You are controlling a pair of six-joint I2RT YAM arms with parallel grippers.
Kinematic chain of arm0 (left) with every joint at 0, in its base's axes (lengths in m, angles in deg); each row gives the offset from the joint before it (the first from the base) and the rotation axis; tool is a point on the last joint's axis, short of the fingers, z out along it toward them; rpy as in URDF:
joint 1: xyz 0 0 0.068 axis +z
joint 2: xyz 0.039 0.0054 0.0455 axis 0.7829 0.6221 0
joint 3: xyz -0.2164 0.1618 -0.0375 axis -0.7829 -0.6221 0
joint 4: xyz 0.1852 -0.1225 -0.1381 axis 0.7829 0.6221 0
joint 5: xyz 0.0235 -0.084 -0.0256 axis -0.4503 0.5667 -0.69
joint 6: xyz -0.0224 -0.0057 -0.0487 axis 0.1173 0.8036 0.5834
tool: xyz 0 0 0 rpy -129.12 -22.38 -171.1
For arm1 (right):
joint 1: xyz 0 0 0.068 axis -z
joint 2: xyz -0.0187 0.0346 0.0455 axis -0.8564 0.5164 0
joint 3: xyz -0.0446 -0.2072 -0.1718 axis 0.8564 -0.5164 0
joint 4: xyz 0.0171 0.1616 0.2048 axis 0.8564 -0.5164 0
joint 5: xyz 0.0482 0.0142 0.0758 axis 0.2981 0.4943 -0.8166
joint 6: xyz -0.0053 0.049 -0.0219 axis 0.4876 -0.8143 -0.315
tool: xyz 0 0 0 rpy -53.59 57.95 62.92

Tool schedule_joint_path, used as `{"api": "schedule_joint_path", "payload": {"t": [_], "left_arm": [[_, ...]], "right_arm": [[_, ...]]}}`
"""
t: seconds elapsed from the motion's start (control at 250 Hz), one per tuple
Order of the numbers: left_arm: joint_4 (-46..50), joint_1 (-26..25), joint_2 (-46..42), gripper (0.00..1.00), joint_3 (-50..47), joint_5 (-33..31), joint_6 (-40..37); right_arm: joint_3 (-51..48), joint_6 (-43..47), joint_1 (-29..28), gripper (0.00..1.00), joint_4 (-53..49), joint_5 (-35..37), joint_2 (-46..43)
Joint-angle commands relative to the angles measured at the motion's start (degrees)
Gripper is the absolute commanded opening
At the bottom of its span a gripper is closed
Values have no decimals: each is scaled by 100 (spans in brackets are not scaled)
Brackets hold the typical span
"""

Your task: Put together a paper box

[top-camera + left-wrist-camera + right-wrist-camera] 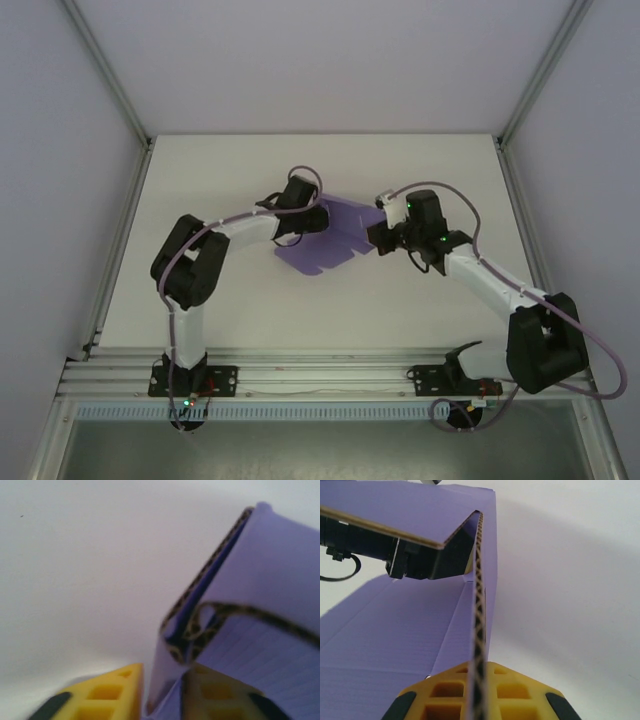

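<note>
The paper box [322,252] is a violet-purple corrugated die-cut sheet, partly folded, lying mid-table between the two arms. My left gripper [307,216] is at its far left edge. In the left wrist view its yellow fingers [112,695] stand apart around an upright flap of the box [270,580], and my left gripper [162,682] is opening. My right gripper [383,236] is at the sheet's right side. In the right wrist view my right gripper [477,672] is shut on a raised wall of the box [385,630], seen edge-on. The left gripper's black body [420,555] shows beyond.
The white table [200,180] is bounded by aluminium frame posts [110,90] and pale side walls. A metal rail [320,365] carrying both arm bases runs along the near edge. Open tabletop lies around the sheet on all sides.
</note>
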Motion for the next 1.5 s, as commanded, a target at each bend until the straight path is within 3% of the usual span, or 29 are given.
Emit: {"api": "schedule_joint_path", "payload": {"t": [0.0, 0.36, 0.548, 0.719, 0.859, 0.955, 1.155, 1.303, 1.495], "left_arm": [[-398, 361, -431, 41, -538, 46, -413], [-1446, 505, -2011, 100, -2248, 1317, -1125], [-1196, 937, -2405, 98, -2705, 875, -969], [-1389, 1544, -2203, 82, -2878, 1599, -1022], [-2411, 1533, -1767, 79, -2884, 2748, -1048], [-2723, 1502, -1410, 76, -2763, 3211, -1029], [-2683, 1393, -845, 59, -2432, 3098, -1071], [-3041, 1320, -629, 56, -2329, 3395, -954], [-2767, 1113, -350, 55, -1931, 3303, -1133]], "right_arm": [[-74, 97, -26, 0, 228, -235, -265], [-309, 370, 54, 0, 419, -274, -89], [-333, 335, 78, 0, 461, -425, -89], [-300, 405, 92, 0, 242, -493, -36], [-298, 333, 101, 0, 235, -526, 95], [-323, 299, 100, 0, 281, -547, 205], [-187, 362, 111, 0, 34, -498, 314], [-107, 406, 108, 0, -239, -411, 340], [3, 422, 108, 0, -380, -393, 446]]}}
